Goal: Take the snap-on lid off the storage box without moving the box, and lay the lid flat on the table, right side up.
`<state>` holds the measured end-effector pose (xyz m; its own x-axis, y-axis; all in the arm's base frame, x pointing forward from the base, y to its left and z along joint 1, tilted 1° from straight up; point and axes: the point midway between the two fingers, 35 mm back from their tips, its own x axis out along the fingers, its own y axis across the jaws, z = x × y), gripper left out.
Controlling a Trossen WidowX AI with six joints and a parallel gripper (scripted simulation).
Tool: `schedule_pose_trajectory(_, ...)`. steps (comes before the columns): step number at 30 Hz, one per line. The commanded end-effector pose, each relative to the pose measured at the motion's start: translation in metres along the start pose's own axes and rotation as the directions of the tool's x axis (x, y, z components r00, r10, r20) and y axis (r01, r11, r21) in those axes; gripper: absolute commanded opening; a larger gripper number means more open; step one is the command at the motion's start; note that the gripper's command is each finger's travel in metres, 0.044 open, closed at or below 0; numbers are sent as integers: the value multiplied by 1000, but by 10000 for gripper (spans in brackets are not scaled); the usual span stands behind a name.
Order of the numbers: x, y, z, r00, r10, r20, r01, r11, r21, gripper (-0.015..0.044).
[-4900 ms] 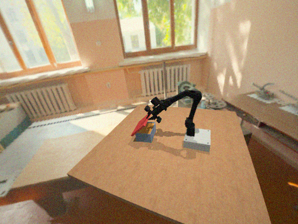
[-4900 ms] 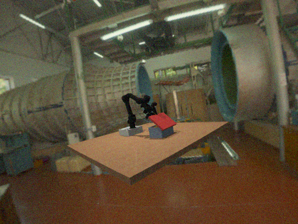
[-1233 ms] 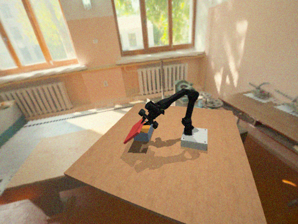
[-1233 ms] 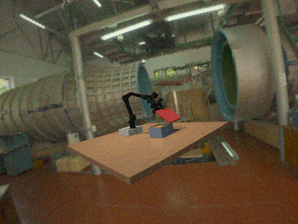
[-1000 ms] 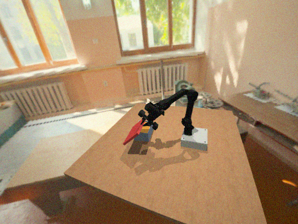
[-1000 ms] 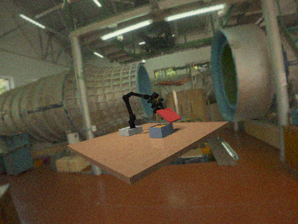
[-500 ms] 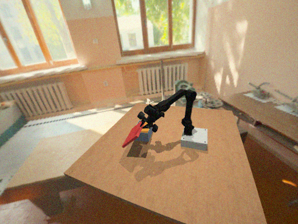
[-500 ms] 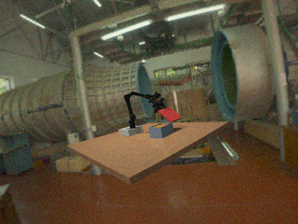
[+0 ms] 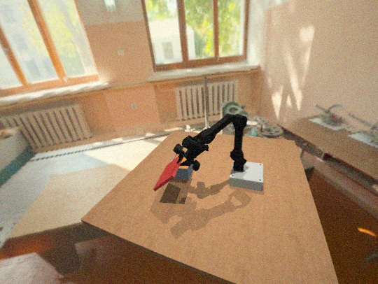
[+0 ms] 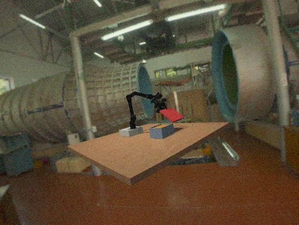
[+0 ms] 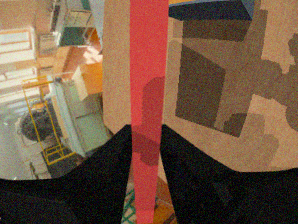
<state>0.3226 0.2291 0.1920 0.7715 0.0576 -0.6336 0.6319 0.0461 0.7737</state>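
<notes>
The red lid (image 9: 168, 175) (image 10: 172, 114) (image 11: 149, 60) is in the air, steeply tilted, off the storage box. My gripper (image 11: 145, 129) is shut on the lid, with one finger on each side of it. The blue storage box (image 9: 184, 174) (image 10: 161, 132) (image 11: 215, 11) stands open on the table with an orange inside. In the top view the lid hangs in front and to the left of the box; in the exterior view it is above and beyond the box. In the wrist view only the box's edge shows, at the top.
The wooden table (image 9: 266, 227) (image 10: 122, 155) carries the arm's light grey base block (image 9: 246, 176) (image 10: 130, 132), to the right of the box in the top view. Shadows of the arm and lid fall on the table. The table's left edge lies near the lid in the top view.
</notes>
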Motion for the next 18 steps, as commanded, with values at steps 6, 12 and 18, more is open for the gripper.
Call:
schedule_pose_trajectory(6, -5, 4, -17, 1000, 17, -1, -17, 1000, 13, 0)
schedule_pose_trajectory(12, -6, 3, -29, 1000, 17, -2, -16, 1000, 13, 0)
schedule_pose_trajectory(18, -7, 2, -41, 1000, 16, -3, -16, 1000, 14, 0)
